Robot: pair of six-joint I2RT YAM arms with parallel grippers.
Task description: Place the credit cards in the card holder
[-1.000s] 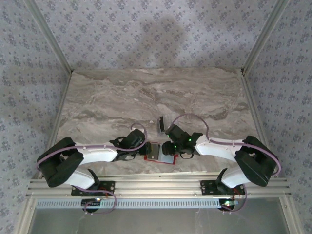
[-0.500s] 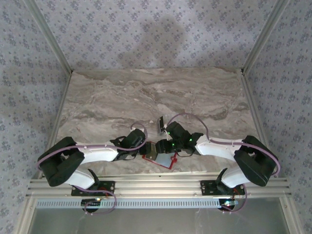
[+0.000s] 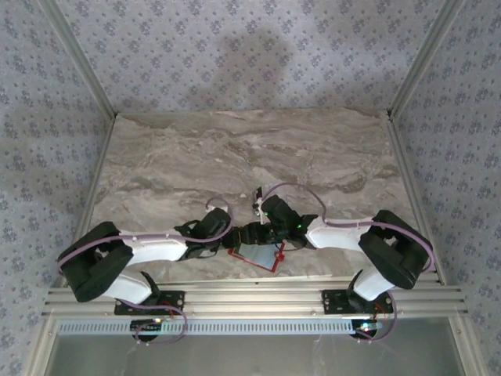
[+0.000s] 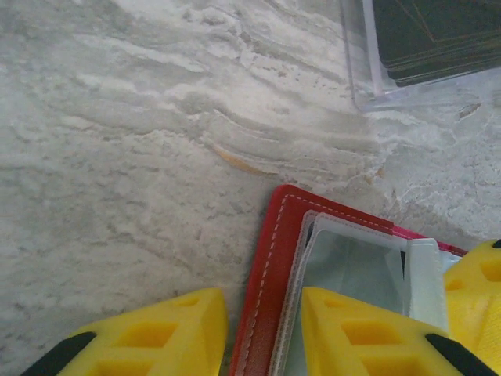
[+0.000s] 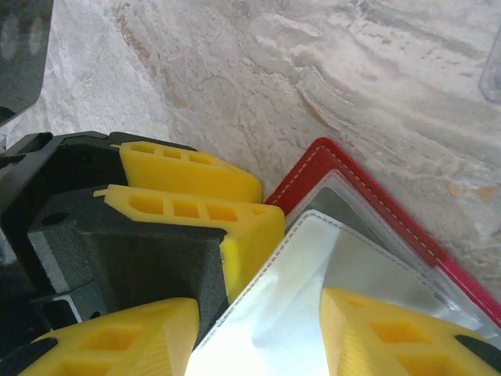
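Note:
The card holder (image 3: 263, 255), a red wallet lying open with its grey-silver inside up, sits near the table's front edge between both arms. My left gripper (image 4: 262, 298) is part open around its stitched red left edge (image 4: 266, 258); one yellow finger is outside the edge, the other over the lining. My right gripper (image 5: 258, 301) stands open, and a silver inner flap (image 5: 313, 258) of the card holder lies between its fingers without touching them. The left gripper's fingers (image 5: 196, 215) sit close beside it. The dark credit cards (image 4: 438, 35) are stacked in a clear plastic box (image 3: 257, 200) just behind the wallet.
Marbled tabletop (image 3: 235, 157) stretches behind the box. Patterned walls and a metal frame (image 3: 86, 70) enclose the sides. The aluminium rail (image 3: 250, 301) with both arm bases runs along the near edge, just in front of the wallet.
My right gripper slid left onto the open wallet, up against the left gripper, and its jaws widened. The wallet turned slightly, its near corner swinging toward the front.

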